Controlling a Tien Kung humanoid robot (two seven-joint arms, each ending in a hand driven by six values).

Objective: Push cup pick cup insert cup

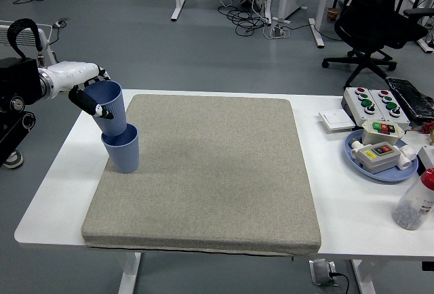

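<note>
A blue ribbed cup (122, 149) stands upright on the left edge of the grey mat (210, 172). A second blue cup (108, 108) is tilted, and its base dips into the mouth of the standing cup. My left hand (90, 95) is shut on this upper cup, with fingers wrapped around its rim and side. The white forearm reaches in from the left edge. No right arm shows in the head view.
A blue plate (382, 165) with switch boxes sits at the right, behind it a button panel (369, 102) and a white wall switch (337, 120). A red-capped bottle (415, 202) stands at the right edge. An office chair (376, 23) stands beyond the table.
</note>
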